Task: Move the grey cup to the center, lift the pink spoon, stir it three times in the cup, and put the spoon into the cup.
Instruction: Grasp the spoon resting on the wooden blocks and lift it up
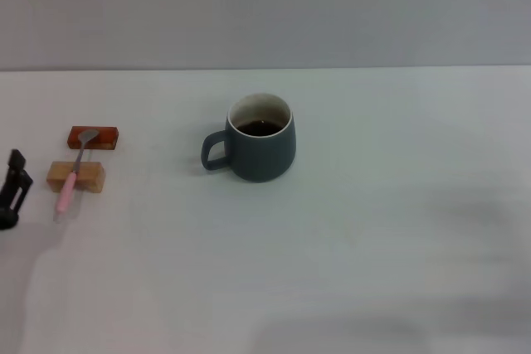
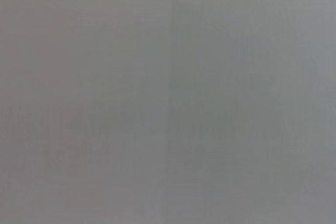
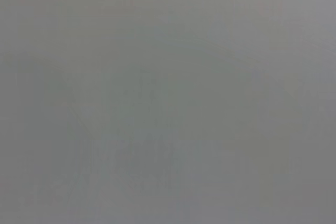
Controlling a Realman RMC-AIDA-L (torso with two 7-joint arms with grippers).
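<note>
On a white table (image 1: 348, 254) before a plain grey wall (image 1: 265, 6): grey cup (image 1: 261, 148) upright near the middle, handle turned toward the robot's left, dark liquid inside. Well left of the cup, pink spoon (image 1: 73, 173) propped across a tan block (image 1: 75, 177), its bowl end resting on a red-brown block (image 1: 92, 137). Just left of the blocks, at the frame edge, left gripper (image 1: 14, 191), finger state impossible to tell. Seen in head view only; both wrist views blank grey.

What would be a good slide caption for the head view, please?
Grey cup mid-table; pink spoon propped across two blocks, left claw nearby.
</note>
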